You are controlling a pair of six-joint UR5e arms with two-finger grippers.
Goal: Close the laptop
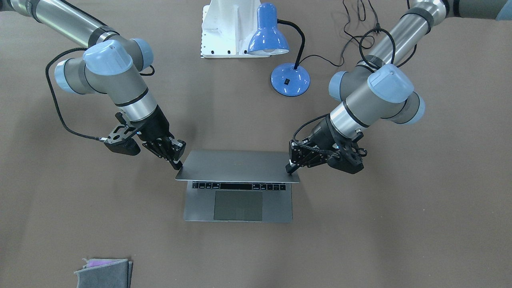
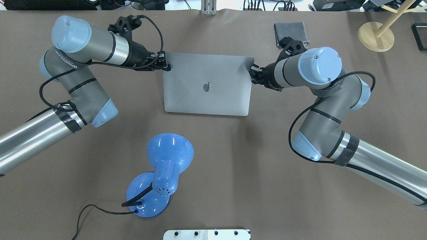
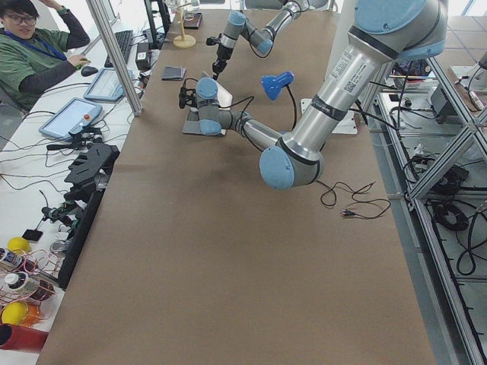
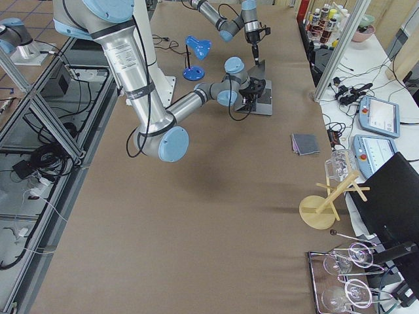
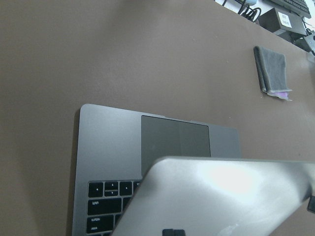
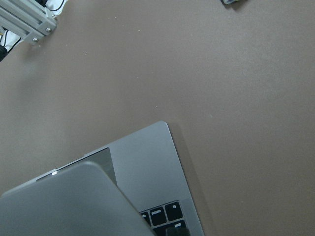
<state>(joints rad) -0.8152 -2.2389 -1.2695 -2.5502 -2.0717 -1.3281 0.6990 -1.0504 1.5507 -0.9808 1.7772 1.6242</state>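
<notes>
The laptop (image 1: pixel 238 165) lay midway between the table's ends, nearer the edge opposite the robot, lid partly lowered. The left gripper (image 1: pixel 289 171) and right gripper (image 1: pixel 178 163) each met one lid corner, probably for even lowering; their jaws were shut. The overhead view showed only the lid, while the front-facing view showed uncovered keys.

grey laptop (image 1: pixel 238 188) half-shut, lid tilted low over its keyboard.
</notes>
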